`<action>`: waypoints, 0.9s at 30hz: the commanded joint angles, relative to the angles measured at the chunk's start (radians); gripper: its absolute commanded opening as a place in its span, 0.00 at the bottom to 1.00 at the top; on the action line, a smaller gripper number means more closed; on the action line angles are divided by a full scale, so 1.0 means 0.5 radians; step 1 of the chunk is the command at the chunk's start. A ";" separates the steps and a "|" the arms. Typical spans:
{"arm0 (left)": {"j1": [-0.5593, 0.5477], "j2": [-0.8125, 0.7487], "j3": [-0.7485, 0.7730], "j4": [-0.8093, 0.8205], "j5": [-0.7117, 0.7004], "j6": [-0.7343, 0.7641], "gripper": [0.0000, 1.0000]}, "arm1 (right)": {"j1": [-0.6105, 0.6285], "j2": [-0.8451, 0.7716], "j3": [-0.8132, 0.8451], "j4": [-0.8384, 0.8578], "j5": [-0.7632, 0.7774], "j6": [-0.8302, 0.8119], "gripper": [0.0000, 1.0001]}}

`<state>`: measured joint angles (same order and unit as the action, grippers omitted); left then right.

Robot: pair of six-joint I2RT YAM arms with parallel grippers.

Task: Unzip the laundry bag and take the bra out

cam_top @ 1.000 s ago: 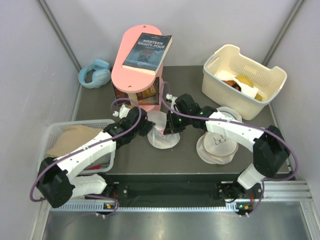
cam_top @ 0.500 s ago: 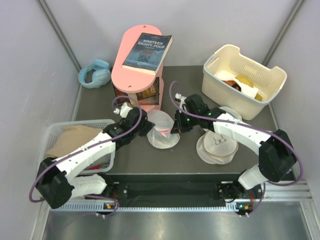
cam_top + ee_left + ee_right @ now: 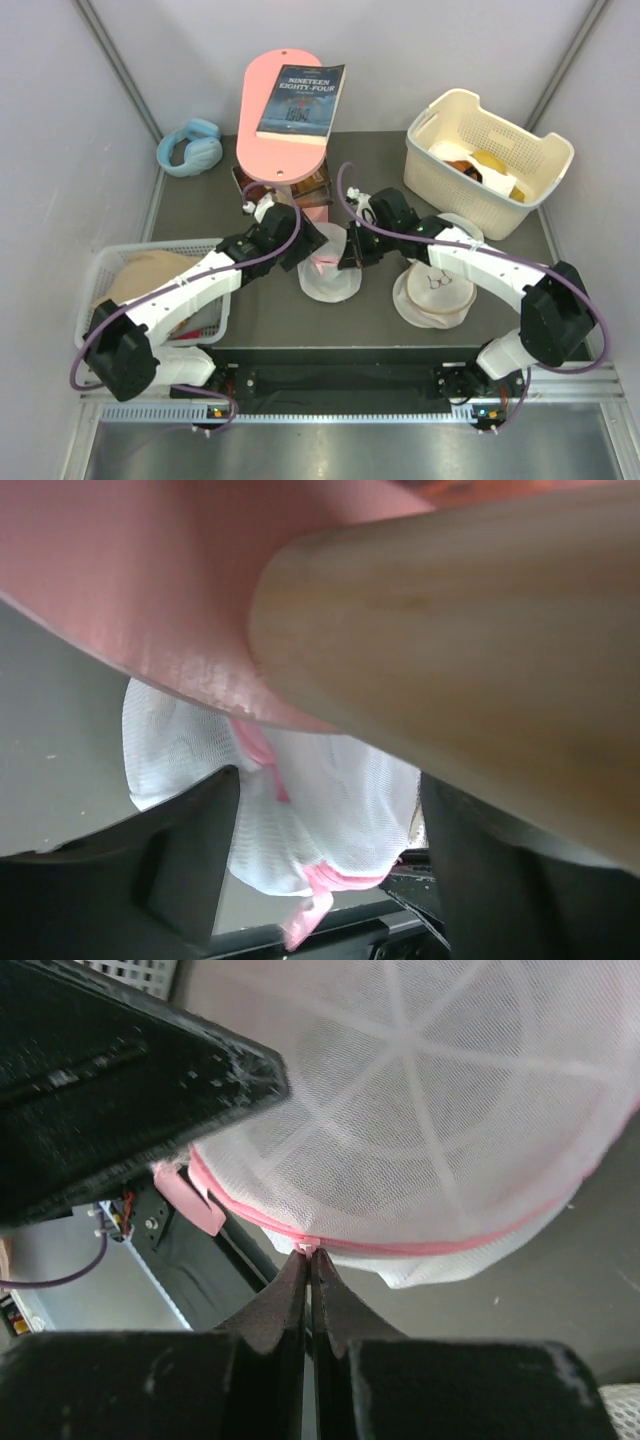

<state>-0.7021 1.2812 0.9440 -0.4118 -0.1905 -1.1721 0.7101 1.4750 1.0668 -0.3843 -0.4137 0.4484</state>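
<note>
The laundry bag (image 3: 328, 270), a round white mesh bag with pink trim, lies on the dark table between both arms. My right gripper (image 3: 348, 262) is at its right edge. In the right wrist view its jaws (image 3: 310, 1252) are shut on the small pink zipper pull at the bag's (image 3: 430, 1100) pink zip band. My left gripper (image 3: 303, 250) is at the bag's left side. It stands open, with the mesh (image 3: 330, 810) hanging between its fingers (image 3: 190, 850) untouched. The bra is hidden.
A pink shelf (image 3: 285, 140) with a book on top stands just behind the left gripper, filling the top of the left wrist view (image 3: 200, 580). A flat mesh bag with a bra icon (image 3: 434, 290), cream basket (image 3: 487, 160), blue headphones (image 3: 190, 148) and white basket (image 3: 110, 262) with beige cloth surround.
My left gripper has opened and let go of the bag, turning near the pink shelf, which has shifted with its book. The right gripper stays shut on the zipper pull.
</note>
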 commanded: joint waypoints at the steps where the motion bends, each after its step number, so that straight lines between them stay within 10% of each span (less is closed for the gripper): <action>1: -0.013 -0.123 0.128 -0.059 0.074 0.166 0.82 | 0.074 0.050 0.192 0.097 -0.068 -0.001 0.00; 20: -0.016 -0.519 -0.231 -0.321 0.007 -0.239 0.81 | 0.347 0.268 0.361 0.170 -0.148 0.002 0.00; 27: -0.016 -0.418 -0.240 -0.263 -0.051 -0.227 0.64 | 0.353 0.241 0.376 0.134 -0.136 -0.044 0.00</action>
<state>-0.7067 1.0527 0.8314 -0.5690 -0.1822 -1.2804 0.8703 1.6131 1.2003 -0.3443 -0.4725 0.4519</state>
